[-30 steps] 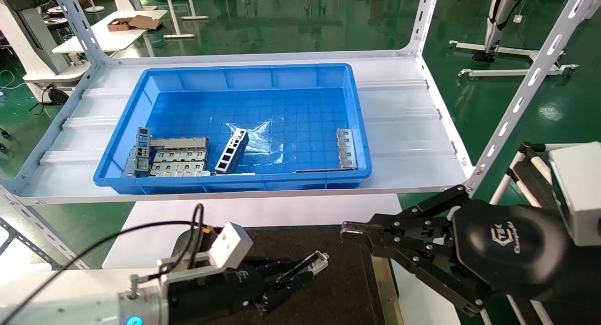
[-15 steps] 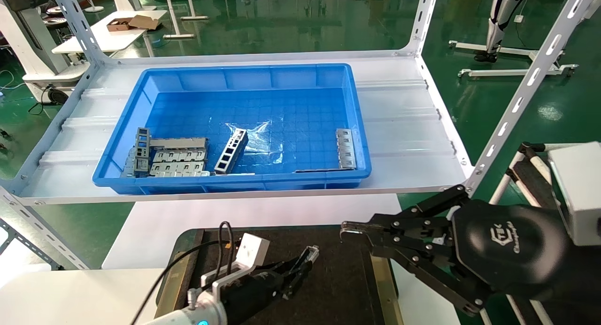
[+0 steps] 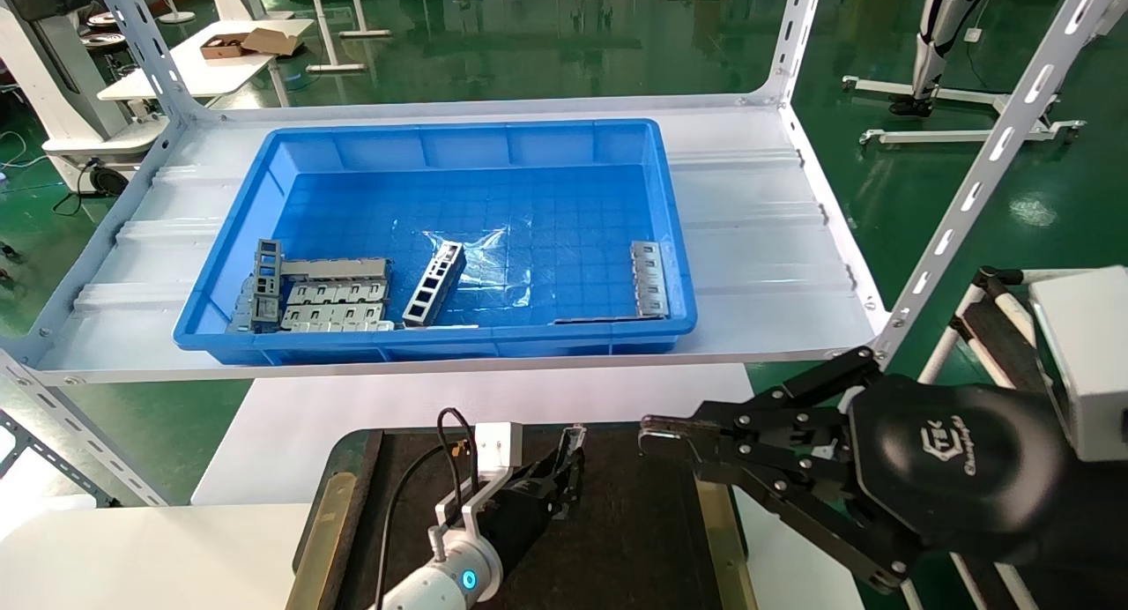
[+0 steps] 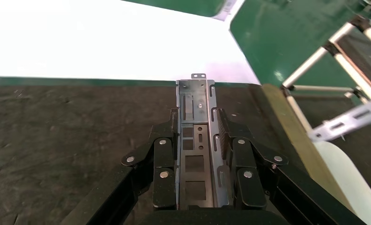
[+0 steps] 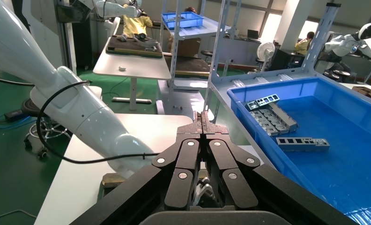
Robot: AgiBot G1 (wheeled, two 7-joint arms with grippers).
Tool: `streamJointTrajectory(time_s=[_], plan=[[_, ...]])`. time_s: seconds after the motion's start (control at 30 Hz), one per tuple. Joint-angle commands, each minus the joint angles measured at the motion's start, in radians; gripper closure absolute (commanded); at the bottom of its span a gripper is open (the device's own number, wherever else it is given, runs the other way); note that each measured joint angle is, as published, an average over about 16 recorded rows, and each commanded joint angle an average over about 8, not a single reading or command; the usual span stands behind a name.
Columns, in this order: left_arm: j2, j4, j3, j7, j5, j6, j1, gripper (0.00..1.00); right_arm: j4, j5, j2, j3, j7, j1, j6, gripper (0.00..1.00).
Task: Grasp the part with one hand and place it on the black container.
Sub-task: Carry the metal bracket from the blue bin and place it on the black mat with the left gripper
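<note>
The left arm (image 3: pixel 441 583) is glossy white with a small blue-lit ring, a black cable looping to a white box at its wrist, and a black left gripper (image 3: pixel 564 469) of thin linked fingers. The right gripper (image 3: pixel 670 438) is black too, its links pinned with silver rivets, a white logo on its rounded palm and a white box behind it.

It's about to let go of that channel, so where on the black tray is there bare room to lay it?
The left gripper holds the part over the black tray. Bare felt lies on both sides, toward each brass strip. The right gripper only hides the tray's far right corner from the head camera.
</note>
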Motion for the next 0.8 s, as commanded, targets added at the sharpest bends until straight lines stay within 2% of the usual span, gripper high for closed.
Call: streamJointTrajectory(time_s=[0.03, 0.43, 0.8], plan=[[0.025, 0.024, 0.007, -0.001, -0.012, -0.036, 0.001, 1.0, 0.0, 0.0, 0.0, 0.0, 0.0, 0.0, 0.0, 1.0], [0.041, -0.01, 0.118, 0.021, -0.235, -0.208, -0.004, 1.0, 0.0, 0.0, 0.0, 0.0, 0.0, 0.0, 0.0, 1.0], [0.043, -0.024, 0.224, 0.06, -0.399, -0.275, -0.045, 1.0, 0.0, 0.0, 0.0, 0.0, 0.0, 0.0, 0.0, 1.0]])
